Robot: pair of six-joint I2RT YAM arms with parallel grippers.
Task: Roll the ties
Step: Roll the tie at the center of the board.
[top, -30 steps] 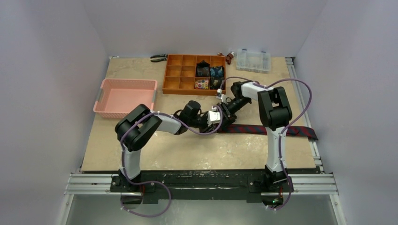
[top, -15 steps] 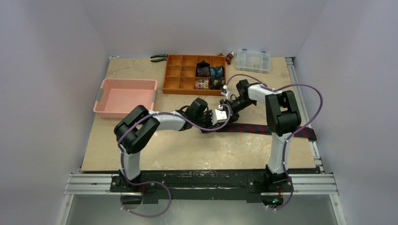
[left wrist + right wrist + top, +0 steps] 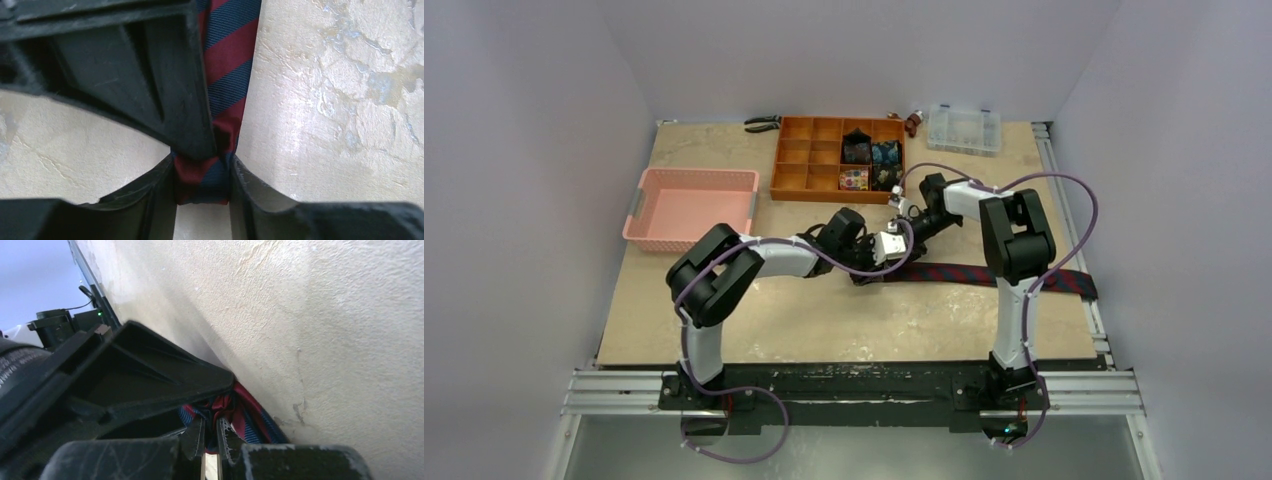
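Note:
A dark navy tie with red diagonal stripes (image 3: 984, 274) lies flat across the table's right half. Its left end is gathered between my two grippers, which meet there. My left gripper (image 3: 884, 268) is partly open around that folded end (image 3: 200, 182), which fills the gap between its fingers (image 3: 150, 200). My right gripper (image 3: 902, 238) comes in from the far side with its jaws almost closed, pinching the bunched tie fabric (image 3: 235, 412). Black (image 3: 856, 147), blue (image 3: 885, 153) and multicoloured (image 3: 854, 178) rolled ties sit in an orange organiser.
The orange compartment organiser (image 3: 809, 160) stands at the back centre. A pink basket (image 3: 689, 205) is at the left. A clear plastic box (image 3: 964, 128) and pliers (image 3: 762, 123) lie along the far edge. Purple cables loop over both arms.
Both grippers have shifted a little toward the far side and closer together at the tie's left end. The right arm's elbow has swung right and partly back. The tie's end moved with them.

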